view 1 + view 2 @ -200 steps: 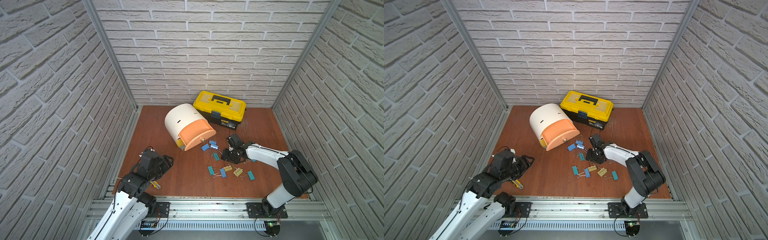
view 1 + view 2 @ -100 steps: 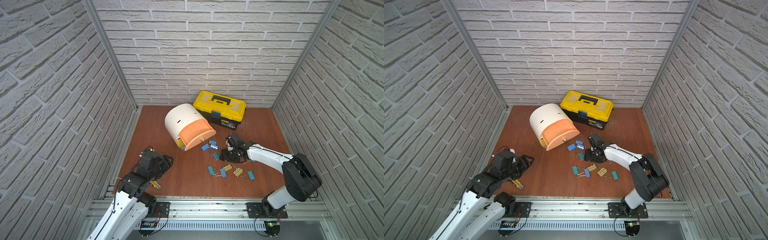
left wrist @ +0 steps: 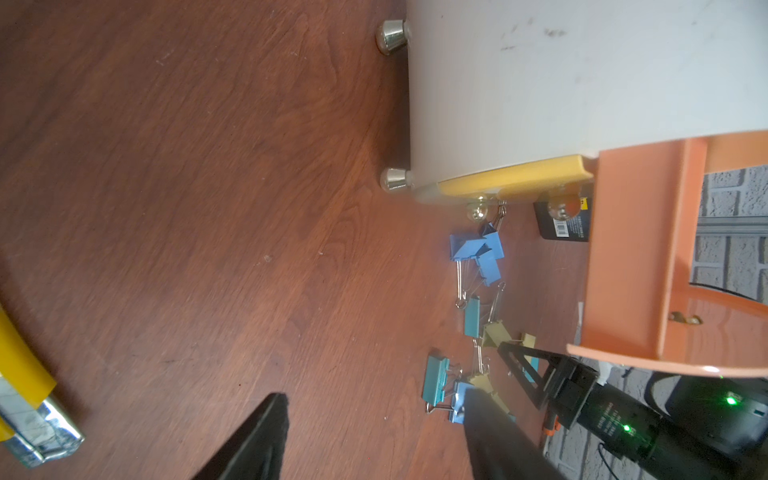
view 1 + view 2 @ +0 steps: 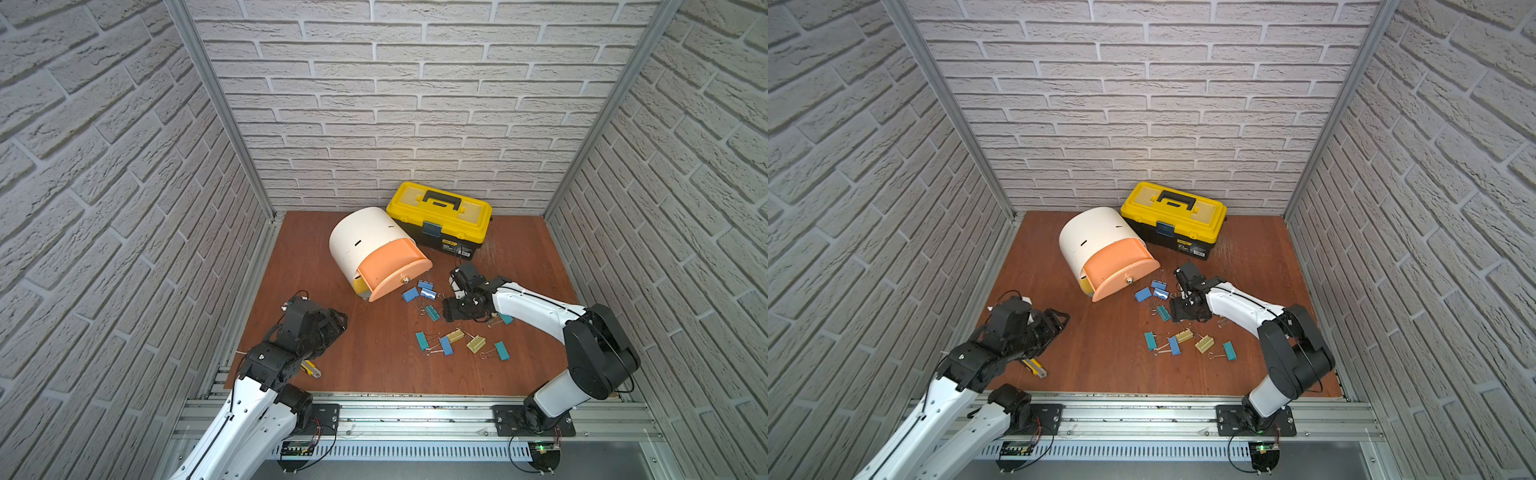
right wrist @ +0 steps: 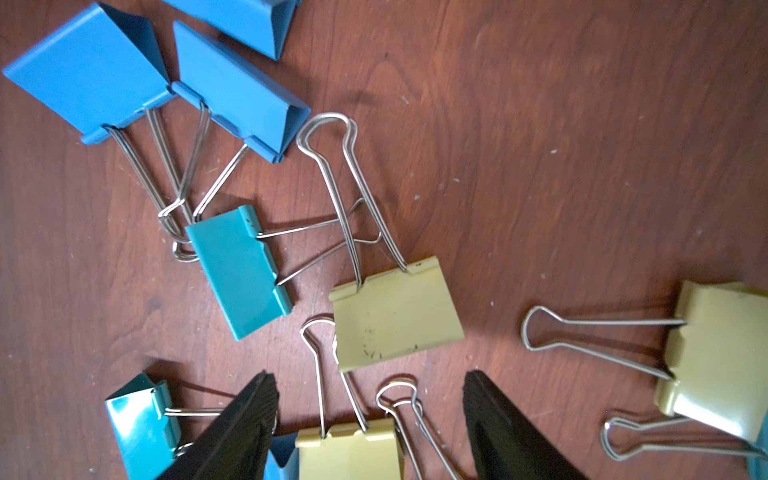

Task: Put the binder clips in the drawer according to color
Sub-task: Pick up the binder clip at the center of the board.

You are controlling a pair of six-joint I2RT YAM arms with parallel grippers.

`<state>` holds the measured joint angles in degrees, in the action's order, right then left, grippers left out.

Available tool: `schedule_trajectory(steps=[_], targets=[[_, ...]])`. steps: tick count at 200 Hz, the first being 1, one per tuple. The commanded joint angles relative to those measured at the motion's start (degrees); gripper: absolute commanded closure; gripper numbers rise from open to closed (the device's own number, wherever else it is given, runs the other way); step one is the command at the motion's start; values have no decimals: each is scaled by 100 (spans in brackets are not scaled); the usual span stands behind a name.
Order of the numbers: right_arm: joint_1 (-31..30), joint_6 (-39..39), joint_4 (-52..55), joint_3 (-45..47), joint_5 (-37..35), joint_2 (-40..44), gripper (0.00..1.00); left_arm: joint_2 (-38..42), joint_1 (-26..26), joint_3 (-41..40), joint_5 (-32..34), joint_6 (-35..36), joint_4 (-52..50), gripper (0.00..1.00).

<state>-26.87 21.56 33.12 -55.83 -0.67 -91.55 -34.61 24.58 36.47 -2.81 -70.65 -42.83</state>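
Open right end effector [image 5: 368, 376], empty above the binder clips [image 4: 476, 344] strewn on the bench [image 4: 374, 353] just before the drawer [image 4: 365, 241], its peach front pulled out; left end effector [image 3: 374, 395], likewise open and empty, farther from the drawer.

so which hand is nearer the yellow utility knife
Left. The utility knife lies just behind the left hand, toward the robot's base and beside that arm. The right hand is far off to the other side, over the binder clips.
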Motion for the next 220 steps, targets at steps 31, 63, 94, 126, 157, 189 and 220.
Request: schedule_trajectory(steps=[31,63,94,126,157,189,220], targets=[[-10,-485,21,-182,-191,-313,25,-39,34,-19,22,8,152,29],[-10,-570,14,-292,-245,-485,24,-96,39,9,9,19,145,29],[38,-668,38,-415,-277,-651,24,-107,32,0,35,-18,150,29],[103,-715,60,-454,-215,-733,26,-176,30,49,64,-10,171,28],[104,-757,49,-376,-118,-695,30,-253,29,45,86,-14,274,28],[103,-785,19,-316,-74,-680,37,-381,35,70,56,-8,372,28],[104,-745,43,-323,-48,-672,44,-436,34,101,44,10,401,28]])
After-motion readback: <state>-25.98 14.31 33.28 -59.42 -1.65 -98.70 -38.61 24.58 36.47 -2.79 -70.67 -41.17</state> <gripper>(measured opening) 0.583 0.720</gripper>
